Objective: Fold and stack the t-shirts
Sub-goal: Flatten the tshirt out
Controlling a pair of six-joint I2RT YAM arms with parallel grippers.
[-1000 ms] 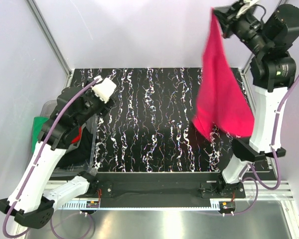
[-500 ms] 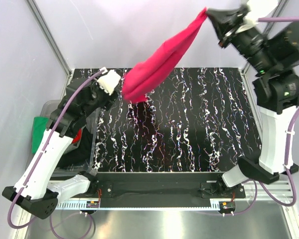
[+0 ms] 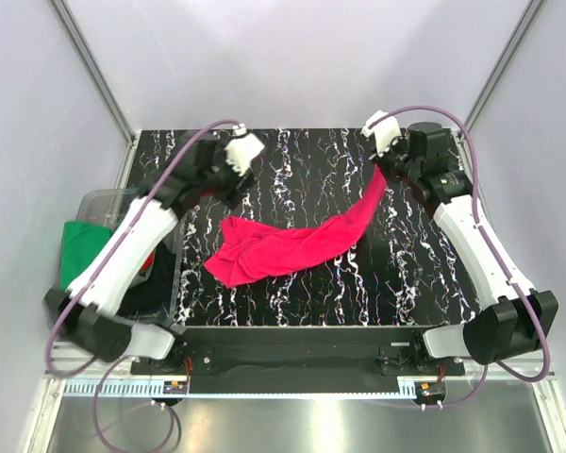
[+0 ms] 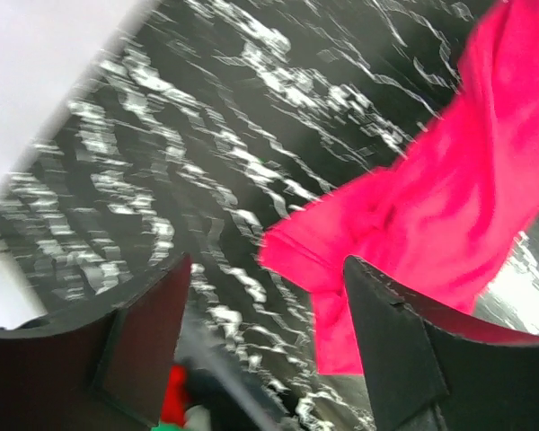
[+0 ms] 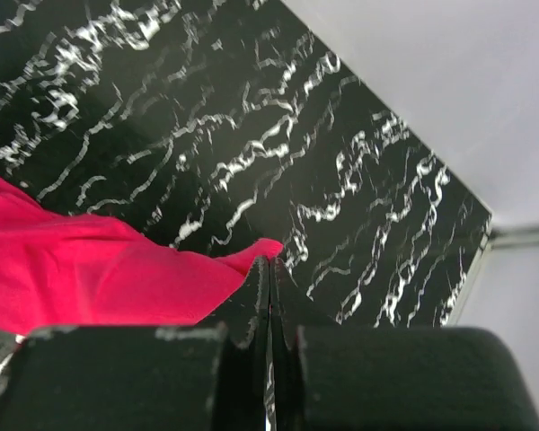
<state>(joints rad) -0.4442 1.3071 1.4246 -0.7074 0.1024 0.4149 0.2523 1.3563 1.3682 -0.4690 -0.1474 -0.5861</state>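
Observation:
The crimson t-shirt (image 3: 283, 247) lies bunched in a long strip across the black marbled table (image 3: 292, 151). It runs from the left middle up to the right back. My right gripper (image 3: 381, 176) is shut on the shirt's right end, well above the table. In the right wrist view the jaws (image 5: 269, 265) are pressed together with the cloth tip (image 5: 117, 278) pinched at them. My left gripper (image 3: 228, 181) is open and empty above the table, just behind the shirt's left end. In the left wrist view (image 4: 268, 265) the shirt (image 4: 440, 197) lies ahead to the right.
A clear bin (image 3: 102, 201) stands off the table's left edge. It holds a green shirt (image 3: 75, 250), a red shirt (image 3: 147, 255) and a dark shirt (image 3: 147, 291). White walls close in the back and sides.
My right arm has swung down from high in the air and laid the crimson shirt across the table. My left arm has reached further towards the back middle.

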